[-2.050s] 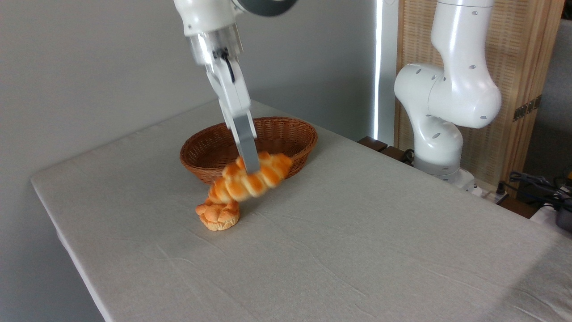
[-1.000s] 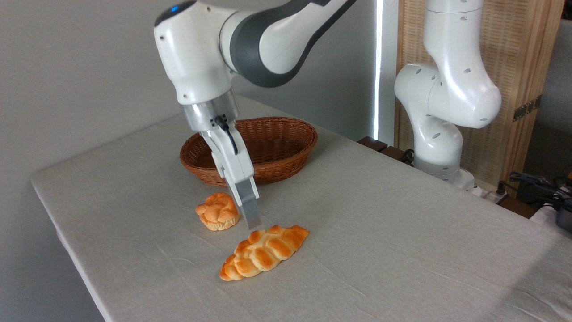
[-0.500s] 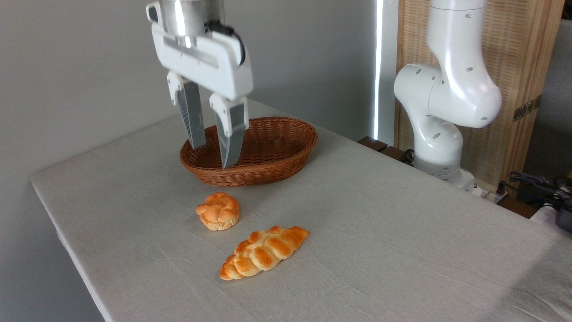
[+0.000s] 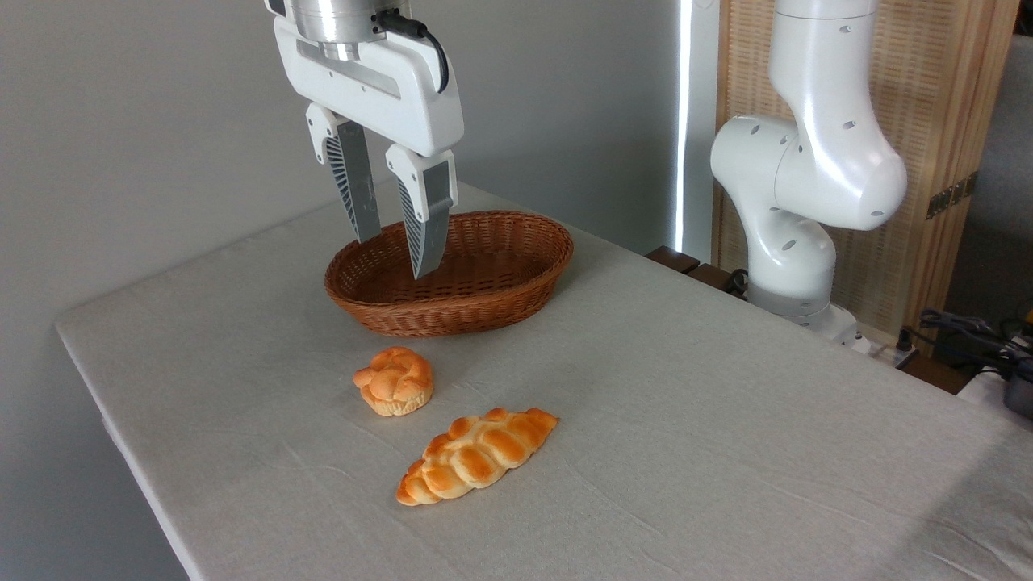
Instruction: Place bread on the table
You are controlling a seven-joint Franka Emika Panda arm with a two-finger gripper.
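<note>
The bread (image 4: 476, 455), a long braided golden-orange loaf, lies flat on the table (image 4: 686, 452) in front of the basket, slanting from lower left to upper right. Nothing touches it. My gripper (image 4: 395, 257) hangs open well above and behind the loaf, over the near-left part of the basket, with nothing between its fingers.
A brown oval wicker basket (image 4: 516, 278) stands at the back of the table and looks empty. A small round knotted bun (image 4: 394, 381) sits just left of and behind the loaf. The white robot base (image 4: 795, 234) stands off the right back edge.
Two seconds ago my gripper held the loaf in the air by the basket. It set the loaf down on the cloth, opened, and has risen and drawn back over the basket.
</note>
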